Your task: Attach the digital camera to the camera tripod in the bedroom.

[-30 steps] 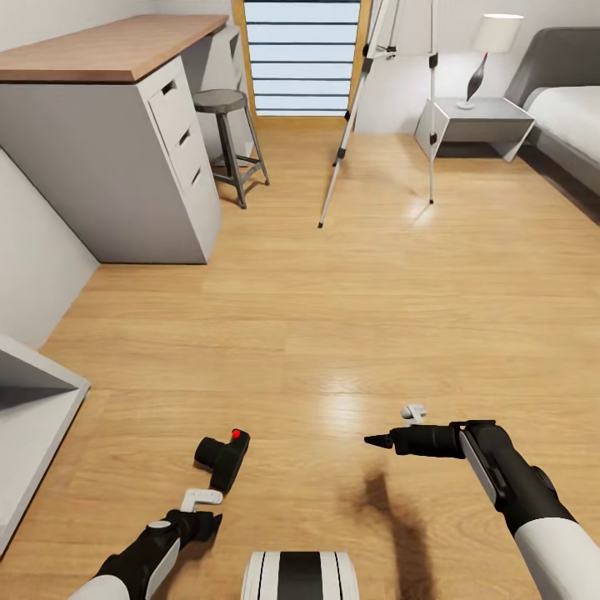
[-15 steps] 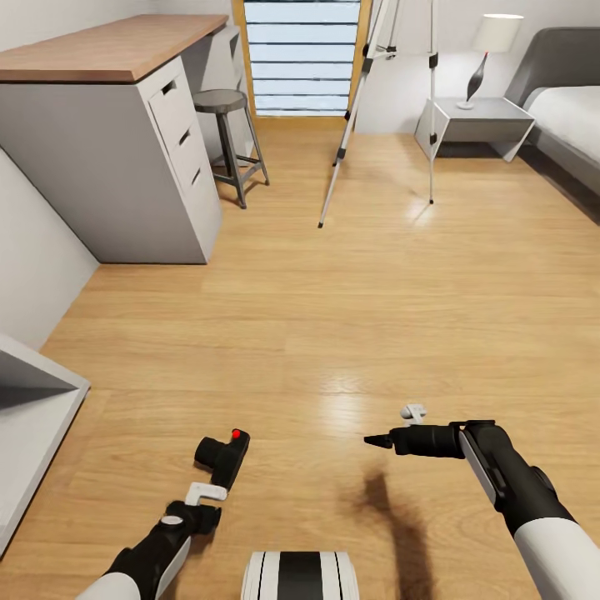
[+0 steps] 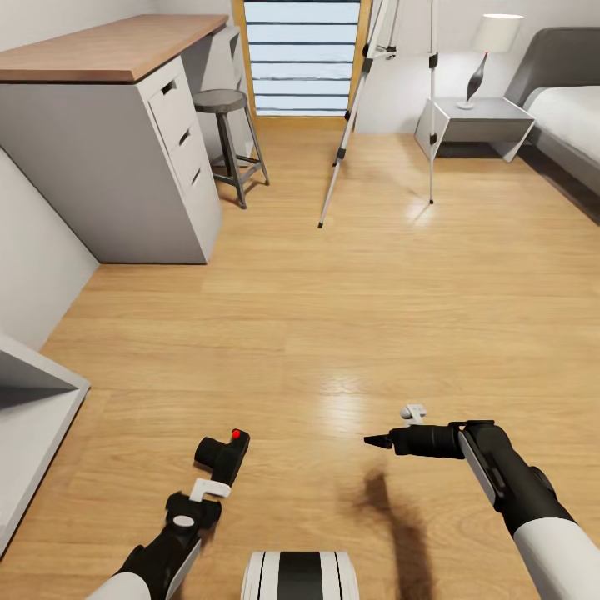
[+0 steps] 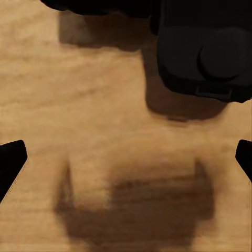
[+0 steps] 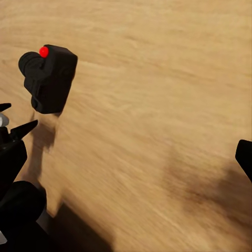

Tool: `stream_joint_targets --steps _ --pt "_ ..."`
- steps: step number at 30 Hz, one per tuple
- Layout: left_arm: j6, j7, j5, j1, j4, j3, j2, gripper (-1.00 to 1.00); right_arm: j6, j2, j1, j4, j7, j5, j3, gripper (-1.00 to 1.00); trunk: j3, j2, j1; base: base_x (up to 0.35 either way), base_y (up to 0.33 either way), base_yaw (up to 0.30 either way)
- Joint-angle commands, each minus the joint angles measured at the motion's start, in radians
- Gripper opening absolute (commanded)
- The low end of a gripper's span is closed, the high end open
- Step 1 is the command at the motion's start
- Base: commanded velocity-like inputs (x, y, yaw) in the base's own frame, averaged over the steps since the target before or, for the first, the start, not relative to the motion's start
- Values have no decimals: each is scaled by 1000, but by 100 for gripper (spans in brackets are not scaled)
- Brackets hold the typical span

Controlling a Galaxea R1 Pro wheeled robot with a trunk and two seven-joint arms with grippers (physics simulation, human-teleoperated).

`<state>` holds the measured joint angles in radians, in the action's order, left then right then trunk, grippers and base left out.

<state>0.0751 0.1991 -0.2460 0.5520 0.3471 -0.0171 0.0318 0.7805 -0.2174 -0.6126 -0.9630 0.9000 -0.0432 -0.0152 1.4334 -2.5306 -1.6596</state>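
I had the left gripper (image 3: 215, 490) with its jaws spread apart and nothing between them; in the left wrist view both finger tips stood wide at the frame edges, with bare floor between and the digital camera (image 4: 207, 50) just ahead of them, not yet touched. The right gripper (image 3: 392, 427) hung above the floor (image 3: 333, 317), well to the right of the digital camera (image 3: 223, 455); whether its jaws were apart or together I could not tell from the head view, though the right wrist view suggested a wide gap. The digital camera lay on the floor, red dot up, just beyond the left gripper and close in front of the robot's base. The camera tripod (image 3: 358, 100) stood well beyond the camera, before the window (image 3: 302, 54), between the stool (image 3: 225, 125) and the bedside table (image 3: 475, 121). I judged the step in hand to be the approach for pick-up. The next move called for advancing the left gripper until the jaws straddled the camera body, then closing on it squarely.
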Motion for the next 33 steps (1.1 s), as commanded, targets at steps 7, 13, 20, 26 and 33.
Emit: stream_joint_targets --steps 7,13,20,26,33 --pt "-29 3 -13 0 -7 -3 -1 100 6 2 0 0 -5 -4 -2 100 1 0 0 0 0 0" --pt "-68 -33 -13 0 -11 -4 -4 100 6 2 -1 3 -6 -4 -2 100 1 0 0 0 0 0" --pt "-165 -97 -7 0 -24 -3 -5 100 6 3 -1 6 -5 -4 -2 100 1 0 0 0 0 0" --pt "-214 -126 -7 0 -30 -3 -6 100 6 3 -1 8 -6 -4 -2 100 1 0 0 0 0 0" --pt "-224 -132 -14 0 -50 -4 -5 100 6 3 -1 9 -5 -4 -2 100 1 0 0 0 0 0"
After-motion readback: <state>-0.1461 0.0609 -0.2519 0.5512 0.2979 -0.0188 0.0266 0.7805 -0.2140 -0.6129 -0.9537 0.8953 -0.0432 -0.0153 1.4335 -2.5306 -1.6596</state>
